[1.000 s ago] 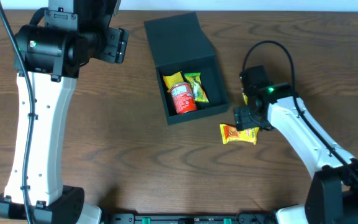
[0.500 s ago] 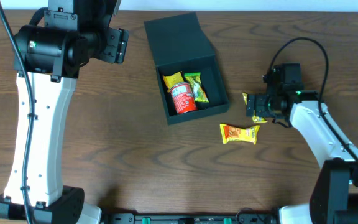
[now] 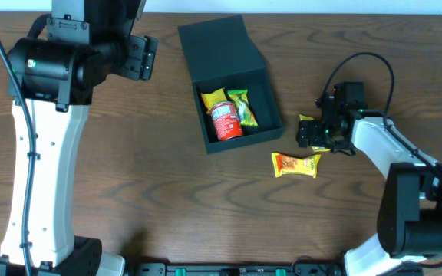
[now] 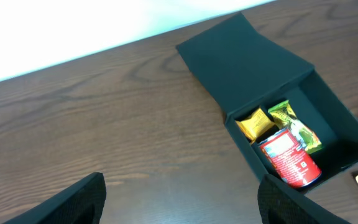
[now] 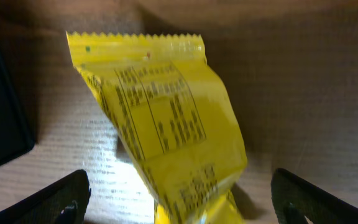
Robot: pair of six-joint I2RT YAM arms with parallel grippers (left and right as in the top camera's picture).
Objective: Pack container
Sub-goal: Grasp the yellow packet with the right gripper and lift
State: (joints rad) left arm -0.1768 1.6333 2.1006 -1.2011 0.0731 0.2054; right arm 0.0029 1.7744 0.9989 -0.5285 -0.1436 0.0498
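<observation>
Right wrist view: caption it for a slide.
Open right tool framing a yellow plastic snack packet on the wooden table.

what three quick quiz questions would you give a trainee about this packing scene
1. True or false: the container has its lid shut.
2. How many items lie inside it?
3. Which packet lies under the open right gripper? A orange, B yellow, C green.

Key:
1. False, the lid is folded back.
2. Three.
3. B, the yellow packet, on the table outside the box.

Can (image 3: 225,121) and packets (image 3: 241,107) inside container (image 3: 240,143)
</observation>
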